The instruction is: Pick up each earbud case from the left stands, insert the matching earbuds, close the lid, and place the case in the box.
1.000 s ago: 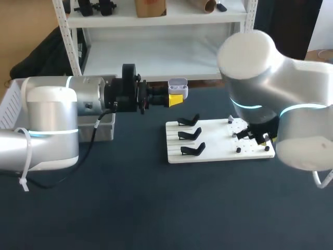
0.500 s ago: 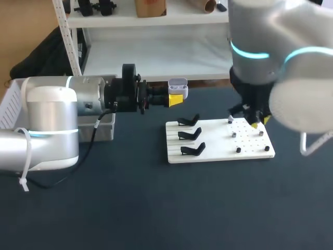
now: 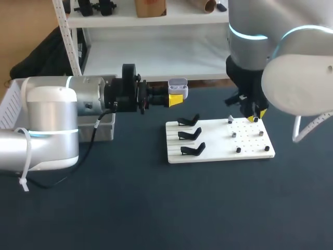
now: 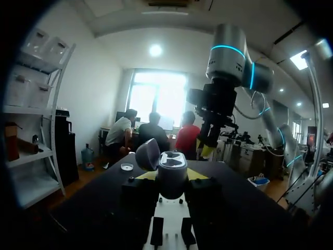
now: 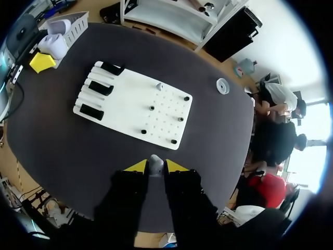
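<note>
Jaws of the left gripper (image 3: 176, 98) clamp the case (image 3: 178, 83) from both sides. They hold it in the air past the board's far left corner, to the right of the box (image 3: 11, 104). The left wrist view shows the lid (image 4: 148, 154) tipped open beside the case body, with two dark wells in its top. From the head view the case can also be seen open above the yellow tips.

On the table lies the white board (image 3: 218, 151). Three bare black stands (image 3: 189, 134) sit in a column on its left part, and a few small dark bits (image 3: 238, 150) dot its right part.

The right gripper (image 3: 255, 115) hangs above the board's far right corner. Its jaws are almost together, pinching a pale earbud (image 5: 155, 163). Only the right wrist view shows the earbud; in the head view it cannot be made out. The left wrist view has this gripper ahead of the case.

A second ago the right gripper sat low over the board's right part. It has since lifted and drawn towards the far edge. The left arm and case have not moved.
</note>
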